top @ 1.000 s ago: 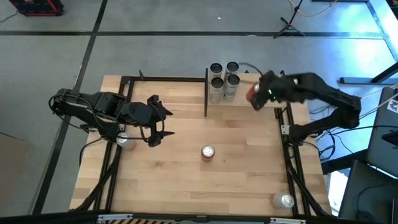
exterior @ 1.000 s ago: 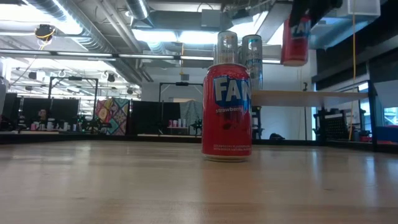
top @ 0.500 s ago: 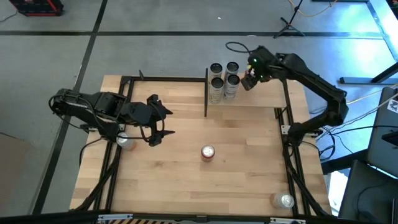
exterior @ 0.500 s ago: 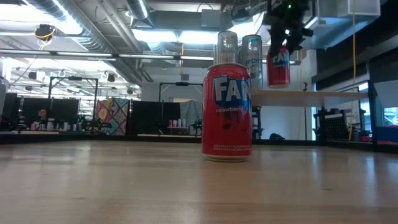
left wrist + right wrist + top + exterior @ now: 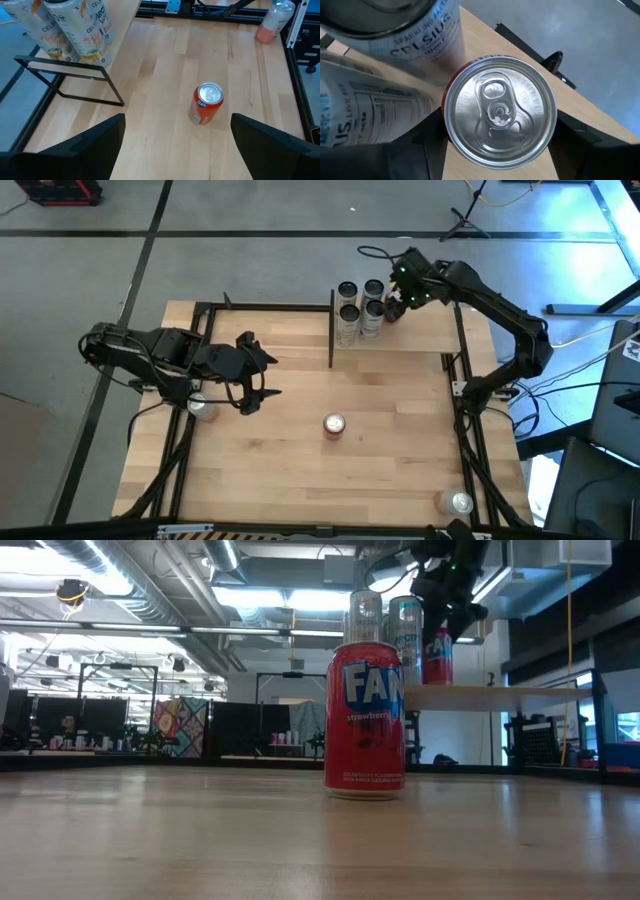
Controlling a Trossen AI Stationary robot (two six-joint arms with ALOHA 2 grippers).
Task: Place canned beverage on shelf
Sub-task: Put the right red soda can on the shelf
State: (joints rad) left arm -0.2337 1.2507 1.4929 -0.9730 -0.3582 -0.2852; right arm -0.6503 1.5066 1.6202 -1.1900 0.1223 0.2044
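Left end effector (image 5: 248, 402): we see it hanging over the left part of the counter (image 5: 290, 470), fingers spread wide, holding nothing.
Loose cans on the counter: we count three. One red can (image 5: 333, 425) stands upright near the middle, well apart from both arms; one can (image 5: 201, 406) sits at the left edge beside the left arm; one can (image 5: 457, 502) sits at the near right corner.
Room on the counter: we find bare wood all around the middle red can.
Shelf (image 5: 430, 330): it stands at the far right corner on thin black posts.
Tall cans on the shelf: we count four, grouped in a tight cluster (image 5: 360, 305) at the shelf's left end.
Canned beverage (image 5: 500, 115): a red can, upright on the shelf, just right of the tall cans.
Right end effector (image 5: 397, 304): we see it directly above that red can, a dark finger at each side of it, half spread and gripping the can.
Open shelf room: bare board runs to the right of the red can.
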